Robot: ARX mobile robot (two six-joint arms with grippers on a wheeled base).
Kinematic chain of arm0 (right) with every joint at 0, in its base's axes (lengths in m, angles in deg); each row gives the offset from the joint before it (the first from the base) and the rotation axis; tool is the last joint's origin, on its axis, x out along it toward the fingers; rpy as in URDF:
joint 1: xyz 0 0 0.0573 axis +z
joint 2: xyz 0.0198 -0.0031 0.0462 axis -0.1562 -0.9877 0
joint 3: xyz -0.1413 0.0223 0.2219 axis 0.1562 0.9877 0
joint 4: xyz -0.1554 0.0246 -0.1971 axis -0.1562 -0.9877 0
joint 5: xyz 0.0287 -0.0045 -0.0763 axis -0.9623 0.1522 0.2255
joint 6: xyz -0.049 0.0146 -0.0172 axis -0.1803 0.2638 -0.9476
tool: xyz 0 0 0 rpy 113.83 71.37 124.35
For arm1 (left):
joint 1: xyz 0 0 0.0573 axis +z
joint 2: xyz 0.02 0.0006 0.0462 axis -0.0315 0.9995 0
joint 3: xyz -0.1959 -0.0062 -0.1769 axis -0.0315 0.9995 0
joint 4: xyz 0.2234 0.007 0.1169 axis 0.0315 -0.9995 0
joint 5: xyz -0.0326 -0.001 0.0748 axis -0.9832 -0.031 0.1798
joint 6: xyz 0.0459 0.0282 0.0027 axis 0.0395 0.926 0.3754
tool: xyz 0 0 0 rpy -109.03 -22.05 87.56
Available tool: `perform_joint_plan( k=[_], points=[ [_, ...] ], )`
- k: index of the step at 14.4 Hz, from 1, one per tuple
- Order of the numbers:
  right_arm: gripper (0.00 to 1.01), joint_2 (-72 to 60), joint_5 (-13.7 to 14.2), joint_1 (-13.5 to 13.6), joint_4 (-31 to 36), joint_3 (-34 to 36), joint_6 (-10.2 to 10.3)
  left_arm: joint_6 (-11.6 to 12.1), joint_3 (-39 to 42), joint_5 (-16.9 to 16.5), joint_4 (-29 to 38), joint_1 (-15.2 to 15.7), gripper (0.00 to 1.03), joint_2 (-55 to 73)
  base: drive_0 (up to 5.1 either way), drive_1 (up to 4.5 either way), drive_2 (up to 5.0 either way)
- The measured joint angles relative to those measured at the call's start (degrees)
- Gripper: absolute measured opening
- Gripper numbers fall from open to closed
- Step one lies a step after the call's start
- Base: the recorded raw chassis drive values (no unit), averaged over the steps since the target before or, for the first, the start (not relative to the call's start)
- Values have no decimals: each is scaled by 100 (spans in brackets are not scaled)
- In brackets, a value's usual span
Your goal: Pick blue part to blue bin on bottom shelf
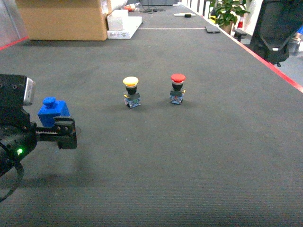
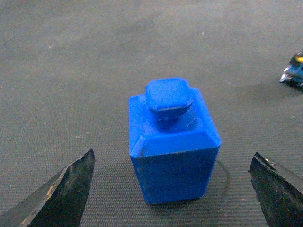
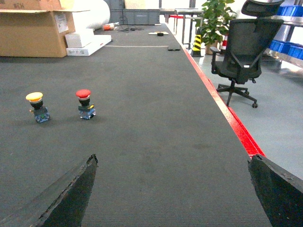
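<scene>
The blue part [image 1: 53, 112] stands upright on the dark mat at the left, its knob on top. My left gripper [image 1: 60, 126] is low right in front of it and open. In the left wrist view the blue part [image 2: 173, 142] sits centred between the two black fingertips [image 2: 71, 184], with a clear gap on each side. My right gripper [image 3: 173, 158] is open over bare mat and holds nothing; it does not show in the head view. Blue crates on a rack [image 3: 289, 10] show small at the far right; I cannot tell whether one is the blue bin.
A yellow-capped push-button [image 1: 131, 91] and a red-capped one [image 1: 177, 88] stand mid-mat, right of the part. A cardboard box [image 1: 64, 19] and white cartons sit at the far end. Red tape [image 1: 272, 68] marks the mat's right edge, with an office chair [image 3: 244, 45] beyond.
</scene>
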Motion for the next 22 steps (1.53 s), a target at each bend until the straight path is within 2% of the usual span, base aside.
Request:
perform_joint_plan(
  k=[2,5,9,10,14,16,19,22],
  points=[
    [98,0,0,0,0,0,0,7,-291,133,-4,46,98,251,0,0,0],
    [98,0,2,0,0,0,0,46,-577,44,33,90,98,345,0,0,0],
    [98,0,0,0,0,0,0,44,-1045,109,-77,184,98,656,0,0,0],
    [98,0,0,0,0,0,0,42,-1093,111,-254,212,92,682,0,0,0],
    [98,0,2,0,0,0,0,26,-1137,35,-378,214,48,686,0,0,0],
    [98,0,0,0,2,-2,0,-7,-1132,15,-348,221,45,686,0,0,0],
    [98,0,0,0,2,0,0,-267,-385,162,2,284,44,345,0,0,0],
    [98,0,0,0,0,0,0,-306,994,249,-13,367,44,-859,0,0,0]
  ],
)
